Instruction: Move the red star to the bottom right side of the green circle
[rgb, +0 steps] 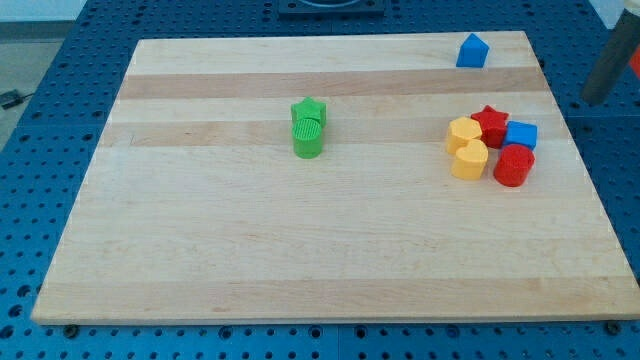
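The red star (490, 122) lies at the view's right, at the top of a tight cluster of blocks. The green circle (308, 139) stands near the board's middle, with a green star (309, 108) touching its top side. My tip (594, 99) shows as the end of a dark, blurred rod at the view's right edge. It is just beyond the board's right edge, up and to the right of the red star and apart from all blocks.
In the cluster with the red star are a yellow block (463, 133), a second yellow block (470, 159), a blue cube (521, 135) and a red cylinder (514, 166). A blue block (472, 51) sits alone near the top right corner of the wooden board (200, 250).
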